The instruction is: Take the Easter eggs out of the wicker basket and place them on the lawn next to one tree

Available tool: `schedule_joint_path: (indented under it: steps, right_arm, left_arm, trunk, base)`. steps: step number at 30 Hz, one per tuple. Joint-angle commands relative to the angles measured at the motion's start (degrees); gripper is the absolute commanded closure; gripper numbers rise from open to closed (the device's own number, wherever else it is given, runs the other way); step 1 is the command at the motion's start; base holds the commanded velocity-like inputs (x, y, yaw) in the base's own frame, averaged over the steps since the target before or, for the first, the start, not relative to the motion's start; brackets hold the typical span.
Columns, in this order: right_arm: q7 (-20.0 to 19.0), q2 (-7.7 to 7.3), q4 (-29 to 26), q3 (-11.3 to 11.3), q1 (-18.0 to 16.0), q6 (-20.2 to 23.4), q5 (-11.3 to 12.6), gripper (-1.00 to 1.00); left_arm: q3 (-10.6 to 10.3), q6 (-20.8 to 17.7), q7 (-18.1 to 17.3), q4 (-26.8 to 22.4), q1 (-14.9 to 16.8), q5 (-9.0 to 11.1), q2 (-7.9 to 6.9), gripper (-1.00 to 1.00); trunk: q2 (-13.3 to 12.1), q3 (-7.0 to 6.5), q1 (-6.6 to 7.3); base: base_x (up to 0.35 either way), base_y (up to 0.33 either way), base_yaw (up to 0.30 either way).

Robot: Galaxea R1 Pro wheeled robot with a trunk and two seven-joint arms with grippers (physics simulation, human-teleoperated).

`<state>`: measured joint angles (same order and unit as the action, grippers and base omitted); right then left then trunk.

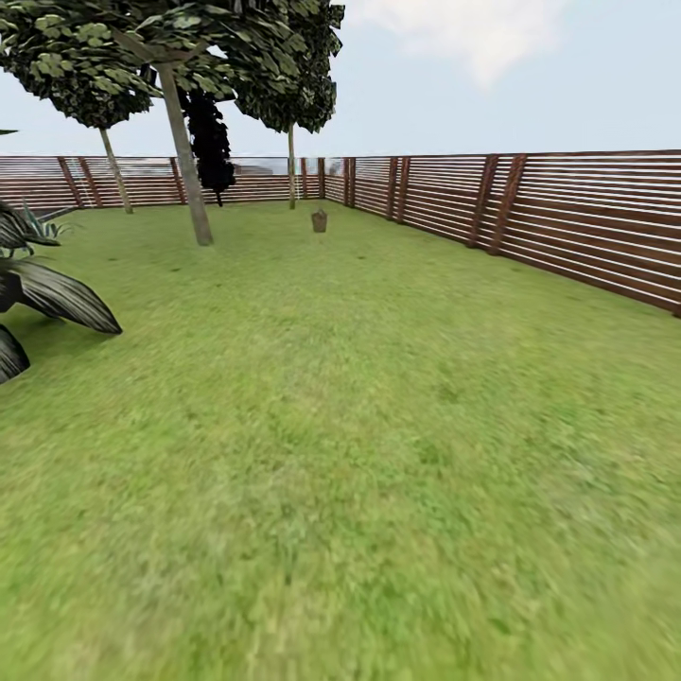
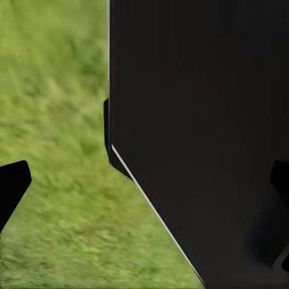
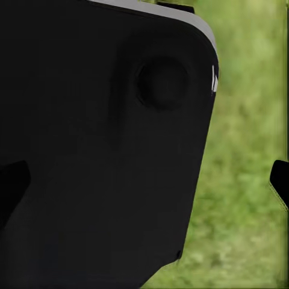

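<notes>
Blurred lawn (image 1: 359,492) nearest, wicker basket (image 1: 320,221) upright far off beside the fence (image 1: 586,222); pincer states untellable.

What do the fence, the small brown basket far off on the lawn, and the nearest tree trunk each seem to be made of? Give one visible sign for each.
Fence: apparently wood with a reddish-brown finish, horizontal slats on darker posts.
Basket: brown, possibly wicker; too far off to see any weave.
Tree trunk: smooth, pale grey-beige, matte bark with no branches low down.
</notes>
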<state>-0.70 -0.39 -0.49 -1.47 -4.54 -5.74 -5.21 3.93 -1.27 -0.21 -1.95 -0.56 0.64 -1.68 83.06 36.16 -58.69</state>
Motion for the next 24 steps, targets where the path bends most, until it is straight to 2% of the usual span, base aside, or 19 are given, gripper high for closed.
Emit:
schedule_joint_path:
  steps: [1,24]
  right_arm:
    - [-0.04,0.01,0.05,-0.08,-0.03,-0.15,-0.5,-1.0]
    - [-0.05,-0.04,0.05,-0.08,-0.03,-0.15,-0.51,-1.0]
  left_arm:
    - [0.37,-0.13,-0.04,-0.16,-0.05,0.07,0.01,-1.0]
    - [0.37,-0.13,-0.05,-0.16,-0.05,0.07,0.01,-1.0]
  trunk:
    - [0.02,0.04,-0.04]
    - [0.02,0.04,-0.04]
  base:
    - [0.34,0.0,0.0]
    - [0.34,0.0,0.0]
